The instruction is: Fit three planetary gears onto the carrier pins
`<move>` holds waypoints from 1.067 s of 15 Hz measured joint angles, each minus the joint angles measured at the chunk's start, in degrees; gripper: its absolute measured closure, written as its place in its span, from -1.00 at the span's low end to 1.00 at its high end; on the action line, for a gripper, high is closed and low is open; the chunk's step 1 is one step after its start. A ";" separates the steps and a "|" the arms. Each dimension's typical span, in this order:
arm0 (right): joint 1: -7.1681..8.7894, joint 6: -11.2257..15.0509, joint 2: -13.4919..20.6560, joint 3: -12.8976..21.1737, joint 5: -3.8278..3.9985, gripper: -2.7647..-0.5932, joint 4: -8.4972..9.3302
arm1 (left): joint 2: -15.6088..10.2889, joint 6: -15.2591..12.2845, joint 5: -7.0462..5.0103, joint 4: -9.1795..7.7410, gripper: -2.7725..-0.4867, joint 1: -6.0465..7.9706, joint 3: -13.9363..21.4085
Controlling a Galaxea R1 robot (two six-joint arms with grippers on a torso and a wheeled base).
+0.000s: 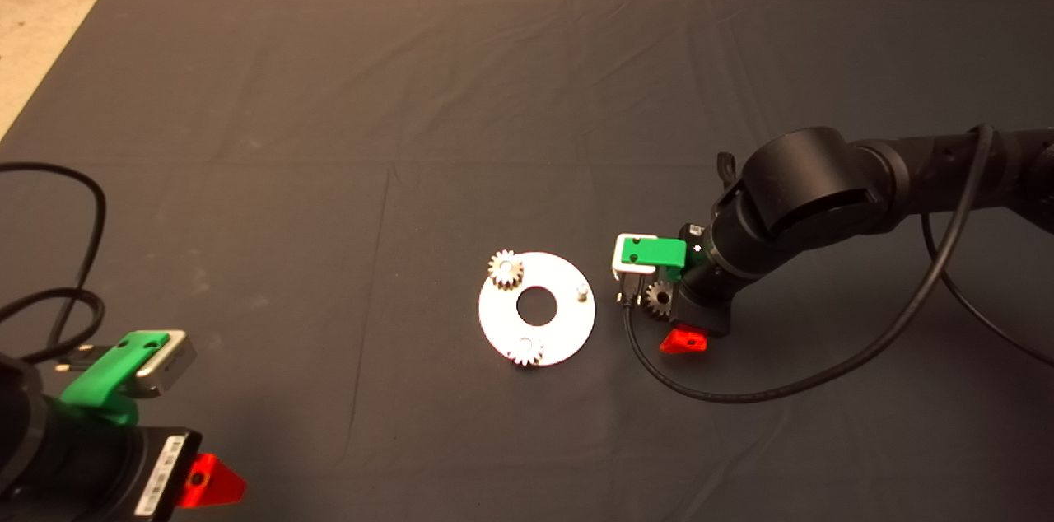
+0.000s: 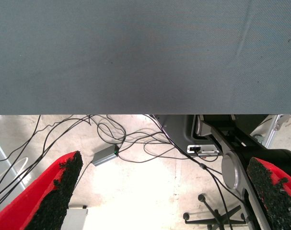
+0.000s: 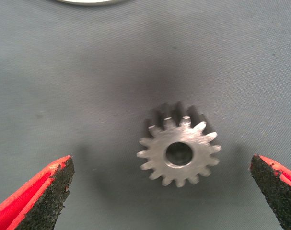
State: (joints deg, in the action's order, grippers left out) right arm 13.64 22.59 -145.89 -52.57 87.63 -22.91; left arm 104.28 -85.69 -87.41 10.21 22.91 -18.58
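Note:
A white disc [image 1: 494, 324] lies mid-mat with a large centre hole. Two planetary gears sit on its pins: one at the upper left [image 1: 505, 267], one at the front [image 1: 525, 351]. One carrier pin [image 1: 582, 290] at the disc's right stands bare. A third gear [image 1: 659, 297] lies flat on the mat right of the disc, right under my right gripper [image 1: 671, 316]. In the right wrist view this gear [image 3: 180, 152] lies between the open fingers [image 3: 44, 191], apart from both pads. My left gripper [image 2: 164, 191] is open and empty, parked at the lower left [image 1: 198, 481].
A black cable [image 1: 725, 394] loops on the mat in front of the right arm. Another cable [image 1: 82, 258] curls at the left edge. The left wrist view looks past the mat's edge [image 2: 135, 114] at floor cables and a chair base [image 2: 217, 218].

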 joint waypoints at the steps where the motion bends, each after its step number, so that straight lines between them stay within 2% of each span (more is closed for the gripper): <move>1: -0.14 -0.27 -0.18 -0.64 0.00 -0.97 -0.02 | 0.00 0.09 0.04 -0.02 -0.75 0.00 0.00; 6: -1.49 -1.43 -0.64 -4.06 0.02 -0.93 -0.13 | 0.00 0.29 0.01 -0.16 -0.74 0.00 -0.02; 16: -1.71 -1.80 -1.00 -5.39 0.05 -0.51 -0.52 | -0.01 0.51 0.00 -0.18 -0.75 0.00 0.00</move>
State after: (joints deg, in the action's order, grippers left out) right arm 11.93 20.78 -146.88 -57.97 87.67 -23.43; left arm 104.27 -85.18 -87.41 10.03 22.91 -18.58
